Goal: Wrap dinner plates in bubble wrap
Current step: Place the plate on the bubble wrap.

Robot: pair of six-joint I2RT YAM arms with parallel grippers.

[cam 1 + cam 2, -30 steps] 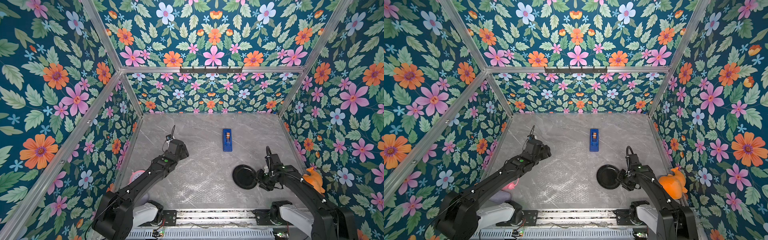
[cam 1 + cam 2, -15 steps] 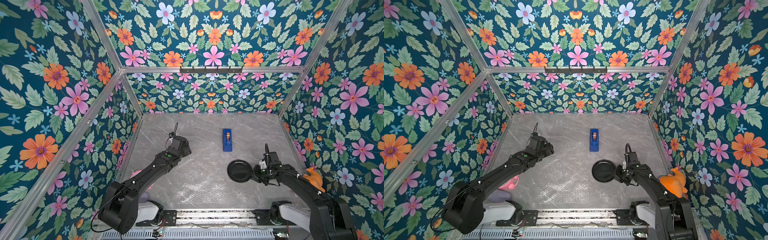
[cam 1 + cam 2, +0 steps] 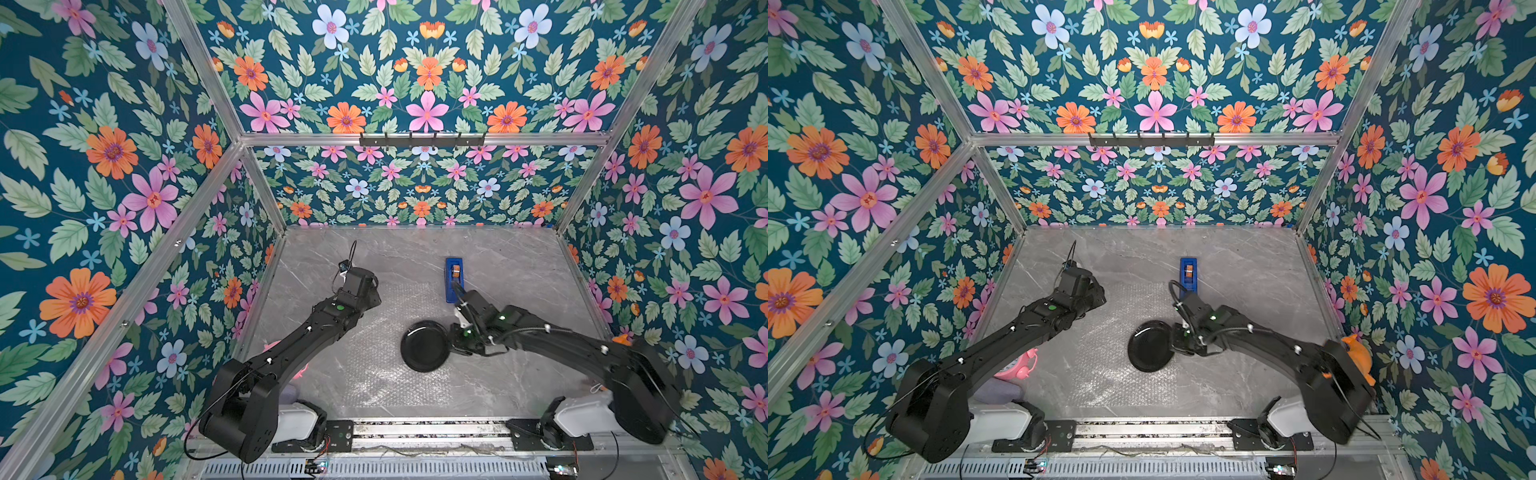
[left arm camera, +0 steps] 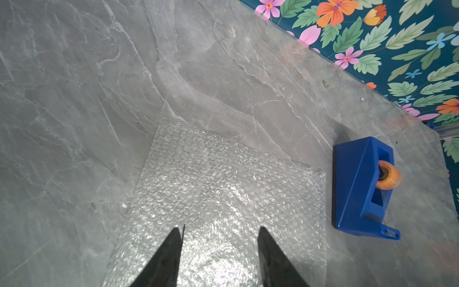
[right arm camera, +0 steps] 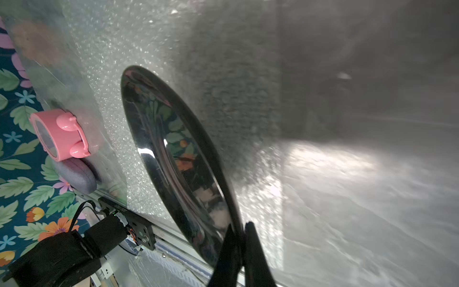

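Observation:
The black glossy dinner plate (image 3: pixel 424 345) (image 3: pixel 1149 345) is over the right part of the bubble wrap (image 3: pixel 374 370) (image 3: pixel 1113 332). That clear bubbled sheet lies flat on the grey table. My right gripper (image 5: pixel 241 227) (image 3: pixel 452 347) is shut on the plate's (image 5: pixel 173 154) right rim, and the plate looks tilted above the sheet. My left gripper (image 4: pixel 218 227) (image 3: pixel 368 291) hangs open over the wrap's (image 4: pixel 211 179) far left corner, with nothing between its fingers.
A blue tape dispenser (image 3: pixel 453 274) (image 4: pixel 362 186) stands just beyond the wrap's far right corner, close to the right arm's wrist. A pink alarm clock (image 3: pixel 1021 365) (image 5: pixel 58 134) and a grey rounded object (image 5: pixel 77 174) sit by the left wall. An orange object (image 3: pixel 1356 357) is at the right wall.
The right gripper closed on the plate's rim and carried it left over the bubble wrap. The left arm barely moved, its jaws narrowing.

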